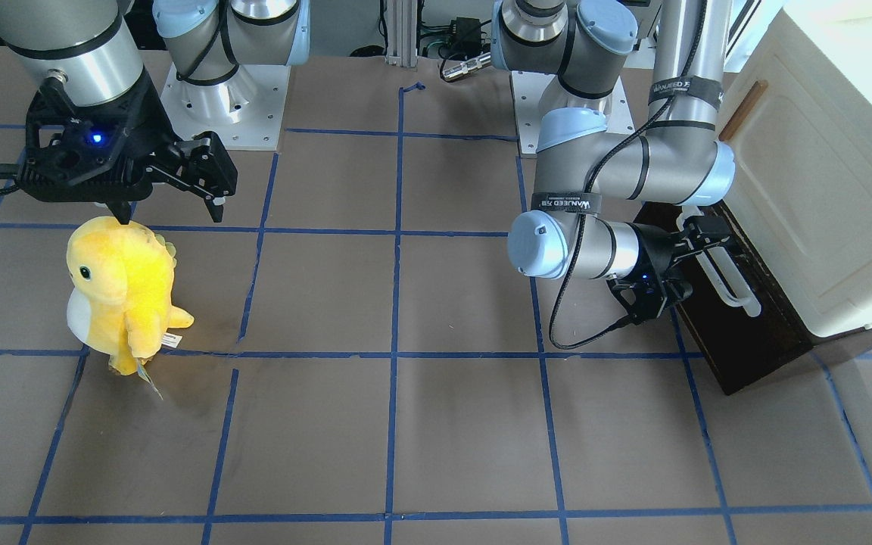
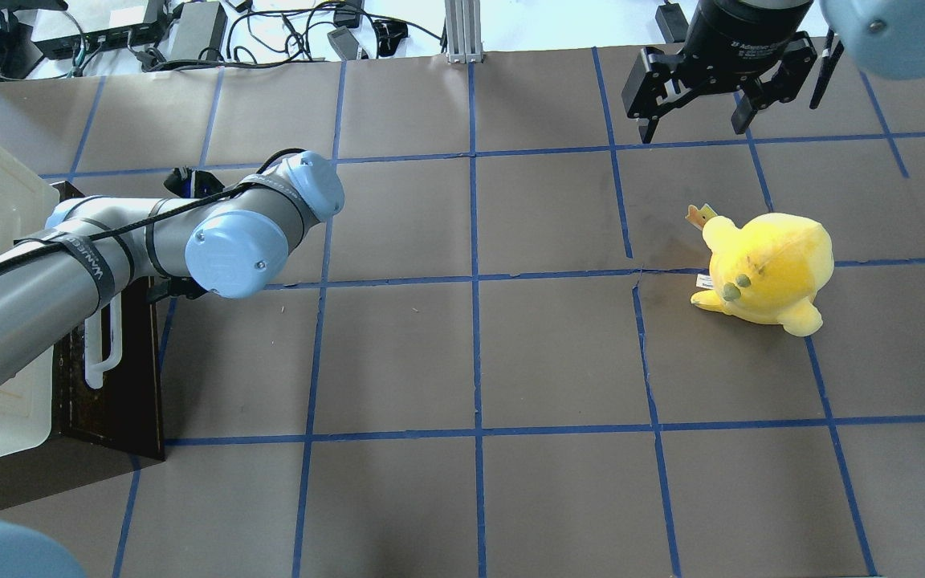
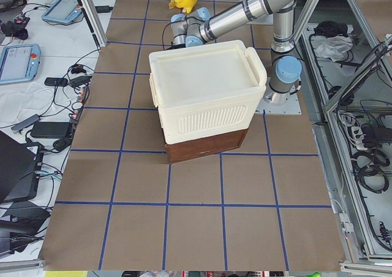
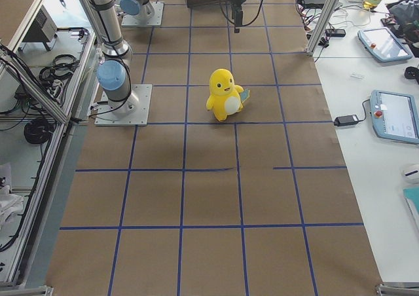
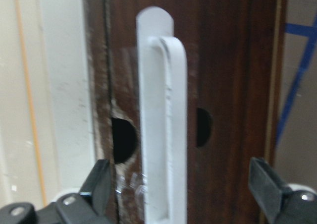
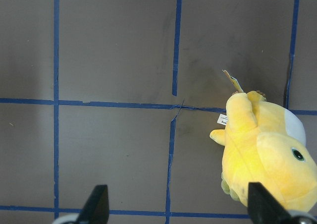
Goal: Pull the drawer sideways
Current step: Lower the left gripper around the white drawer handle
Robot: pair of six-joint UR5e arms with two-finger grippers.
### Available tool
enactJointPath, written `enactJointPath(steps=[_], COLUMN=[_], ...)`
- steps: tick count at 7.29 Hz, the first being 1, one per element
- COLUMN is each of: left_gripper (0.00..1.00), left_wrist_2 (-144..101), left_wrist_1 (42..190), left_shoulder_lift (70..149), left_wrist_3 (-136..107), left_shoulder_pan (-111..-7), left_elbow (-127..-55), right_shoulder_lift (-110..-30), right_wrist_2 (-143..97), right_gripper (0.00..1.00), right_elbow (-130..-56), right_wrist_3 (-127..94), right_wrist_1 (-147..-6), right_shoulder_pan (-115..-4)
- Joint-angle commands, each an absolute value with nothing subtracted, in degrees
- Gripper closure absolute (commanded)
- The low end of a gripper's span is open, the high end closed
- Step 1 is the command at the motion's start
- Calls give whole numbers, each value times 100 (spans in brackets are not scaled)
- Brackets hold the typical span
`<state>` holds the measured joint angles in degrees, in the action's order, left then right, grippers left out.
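Note:
The drawer (image 1: 739, 333) has a dark brown wooden front with a long white bar handle (image 1: 731, 284) and sits at the foot of a cream cabinet (image 1: 822, 189). My left gripper (image 1: 708, 241) is at the handle's robot-side end. In the left wrist view the handle (image 5: 163, 135) runs between the two spread fingers (image 5: 99, 189), so the gripper (image 5: 181, 187) is open around it without touching. In the overhead view the drawer front (image 2: 113, 385) and handle (image 2: 101, 349) show, but the arm hides the gripper. My right gripper (image 2: 691, 112) is open and empty.
A yellow plush toy (image 1: 122, 291) stands on the brown paper, just below my right gripper (image 1: 171, 206); it also shows in the right wrist view (image 6: 262, 154). The cabinet door with a small wooden handle (image 1: 742, 110) is above the drawer. Blue tape lines grid the table.

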<state>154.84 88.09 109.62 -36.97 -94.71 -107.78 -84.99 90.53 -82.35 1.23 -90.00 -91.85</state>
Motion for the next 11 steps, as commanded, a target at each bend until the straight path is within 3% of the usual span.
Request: enactJointPath(steps=[1,6,8,11], left_gripper=[7,7,24,29], left_wrist_2=[15583,15671,15619,15662], left_wrist_1=[8842,8851,8851,8851], left_shoulder_lift=[11161,11311,11320,11347], left_wrist_3=[-3665,-3656,-3674,-3665], left_shoulder_pan=[-9457,-9343,-9343,-9343], left_elbow=[-10741,-10767,-10793,-10793], right_shoulder_lift=[-8499,-8499,-8499,-8499], right_wrist_2=[9053,9053,9053,9053], right_gripper=[0,0,0,0], right_elbow=[-8235,-8235,-8235,-8235], right_wrist_3=[132,123,123,123], right_wrist_1=[-9000,-9000,-9000,-9000], right_shoulder_pan=[-9185,-9185,-9185,-9185])
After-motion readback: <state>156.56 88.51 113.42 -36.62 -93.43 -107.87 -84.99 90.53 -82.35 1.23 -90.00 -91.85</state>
